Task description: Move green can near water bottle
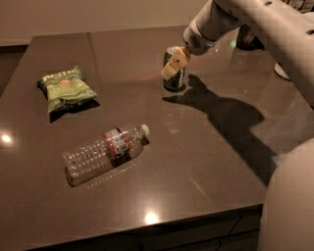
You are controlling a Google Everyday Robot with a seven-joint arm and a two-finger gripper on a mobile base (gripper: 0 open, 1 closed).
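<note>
Counter (211,162): dark brown and glossy, filling most of the view; a pale wall (98,14) runs behind its far edge, and 2 bright light spots (152,217) reflect near the front and left edges.
Tool (174,62): pale, yellowish tip at the end of the white arm (230,19), which extends in from the upper right; it sits right against the upper front of the green can (173,81), at the far middle of the counter.
Tool state: wide open, not yet holding the can; from this view it overlaps the can's top.
Green can: upright on the counter, its lower half showing below the tool, well apart from the water bottle (105,153).
Shadow (221,110): dark, arm-shaped patch spreading from the can's base toward the right front.
Water bottle: on its side at the front left, white cap pointing right and toward the back, orange-and-white label band around its middle.
Snack bag (66,88): flat and green, at the left, beyond the bottle and apart from it.
Robot body (289,206): pale rounded mass in the lower right corner.
</note>
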